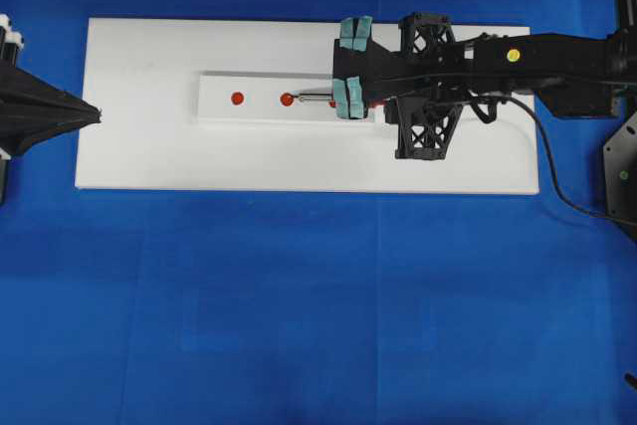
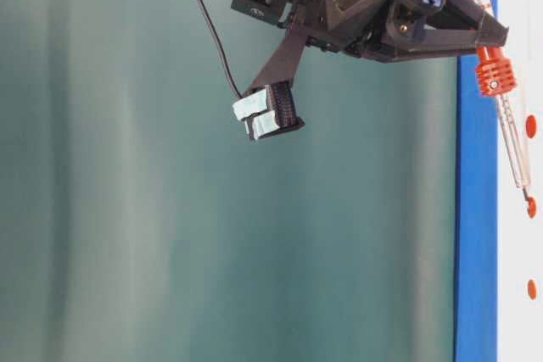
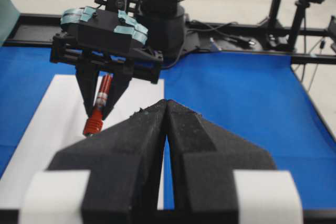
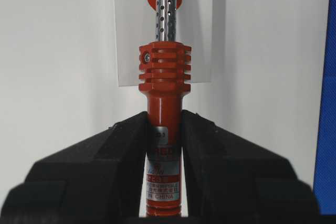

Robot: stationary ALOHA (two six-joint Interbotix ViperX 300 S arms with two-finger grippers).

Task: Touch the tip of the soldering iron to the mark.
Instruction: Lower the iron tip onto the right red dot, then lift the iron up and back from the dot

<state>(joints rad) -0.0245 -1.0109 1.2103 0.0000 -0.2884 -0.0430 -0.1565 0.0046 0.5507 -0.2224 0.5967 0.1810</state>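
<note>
While the blue cloth covers the whole work surface, a white board lies across its upper half, long side running left to right in the overhead view. On the board rests a smaller white strip carrying red marks; two are clear in the overhead view, the left mark and the middle mark, and a third is mostly hidden under the arm.

The right arm reaches in from the right edge over the board. Its right gripper is clamped on the orange-red handle of the soldering iron, black pads pressed to either side below the ribbed collar. The iron points away from the wrist along the strip, its silver shaft tilted down toward the board. In the overhead view the tip lies at the middle mark; the table-level view shows the tip just at a red dot there, though actual contact cannot be confirmed. The black cord trails off to the right.

The left gripper sits at the board's left edge, well apart from the strip, jaws together with nothing between them.
</note>
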